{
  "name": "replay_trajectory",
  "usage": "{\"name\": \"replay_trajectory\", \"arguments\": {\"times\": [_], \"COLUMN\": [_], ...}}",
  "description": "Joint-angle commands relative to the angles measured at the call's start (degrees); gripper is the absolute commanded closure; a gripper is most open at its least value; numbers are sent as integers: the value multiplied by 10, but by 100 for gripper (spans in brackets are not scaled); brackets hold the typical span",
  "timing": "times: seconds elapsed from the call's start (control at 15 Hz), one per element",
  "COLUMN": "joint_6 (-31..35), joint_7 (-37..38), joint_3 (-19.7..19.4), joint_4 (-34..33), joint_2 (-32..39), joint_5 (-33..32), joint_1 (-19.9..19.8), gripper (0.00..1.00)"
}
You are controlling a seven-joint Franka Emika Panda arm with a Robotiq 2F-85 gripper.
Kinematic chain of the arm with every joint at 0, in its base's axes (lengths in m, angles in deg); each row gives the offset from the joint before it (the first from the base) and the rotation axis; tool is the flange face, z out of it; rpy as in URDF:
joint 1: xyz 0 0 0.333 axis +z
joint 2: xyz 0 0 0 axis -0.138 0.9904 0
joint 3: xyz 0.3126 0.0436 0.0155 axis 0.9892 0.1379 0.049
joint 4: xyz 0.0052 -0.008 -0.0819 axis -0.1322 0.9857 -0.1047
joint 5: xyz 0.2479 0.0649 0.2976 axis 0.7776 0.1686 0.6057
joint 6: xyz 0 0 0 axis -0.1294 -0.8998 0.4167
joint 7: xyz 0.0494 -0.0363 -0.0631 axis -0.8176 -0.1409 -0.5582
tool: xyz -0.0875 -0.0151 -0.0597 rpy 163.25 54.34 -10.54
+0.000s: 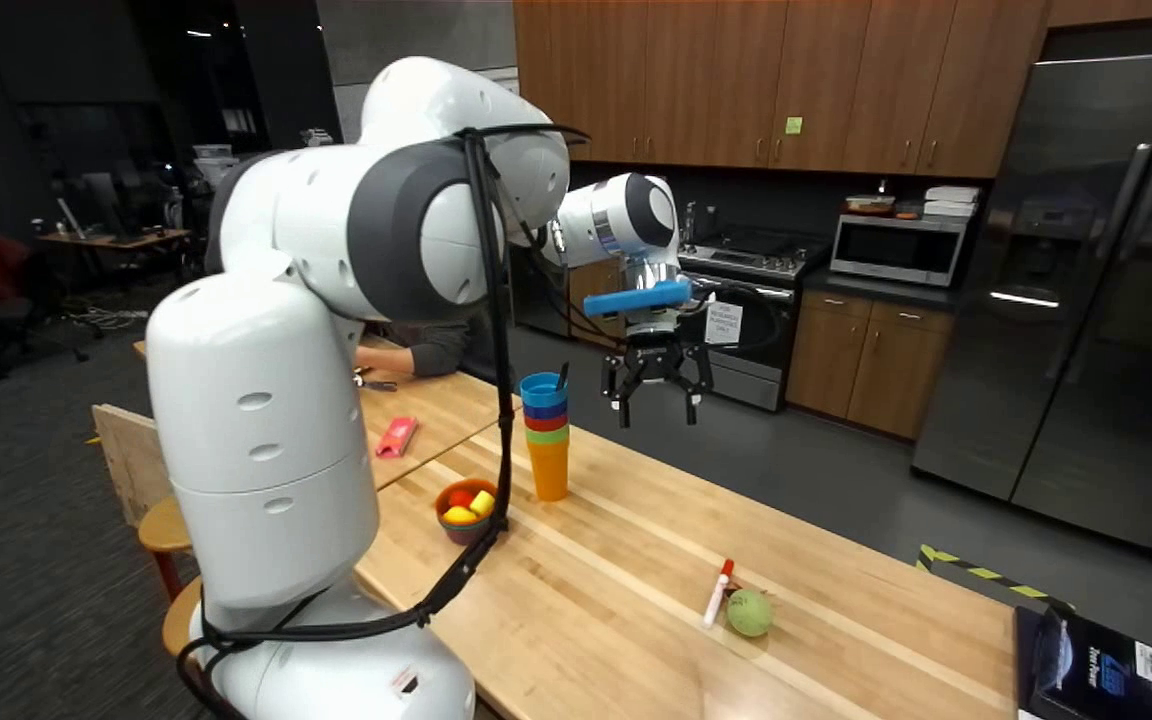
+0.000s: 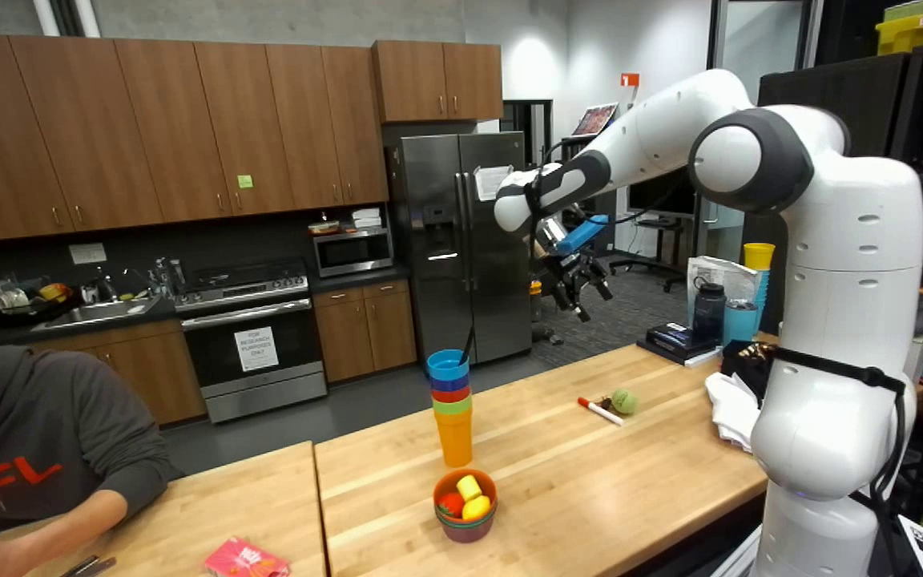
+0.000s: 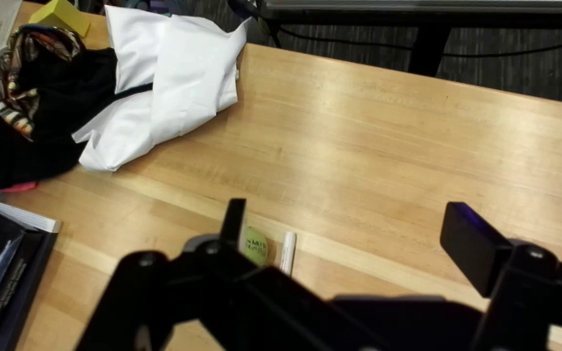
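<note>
Currently, no grasp is established: the round, green, dark-lettered ball (image 3: 256, 246) is seen on the pale wooden table (image 1: 636, 560), just beside a slim, red-capped white marker (image 1: 718, 598). Well apart from both, the black two-fingered gripper (image 1: 657, 413) is spread wide, nothing held; handling is judged not yet begun. Farther off, red and yellow fruit-like pieces (image 2: 475, 508) are contained in an orange-lined round bowl (image 2: 468, 530).
</note>
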Motion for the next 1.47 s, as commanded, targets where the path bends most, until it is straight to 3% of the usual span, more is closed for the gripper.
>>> {"name": "replay_trajectory", "arguments": {"times": [0.0, 0.07, 0.33, 1.2, 1.4], "joint_6": [-57, -24, -41, -45, 49], "joint_7": [-29, -9, -16, -19, -16], "joint_3": [6, 5, 7, 7, 10], "joint_4": [-80, -33, -66, -70, -44], "joint_2": [64, 34, 63, 63, 37], "joint_5": [-12, -2, -4, -4, 41], "joint_1": [3, 1, 2, 2, -4], "gripper": [0, 0, 0, 0, 0]}}
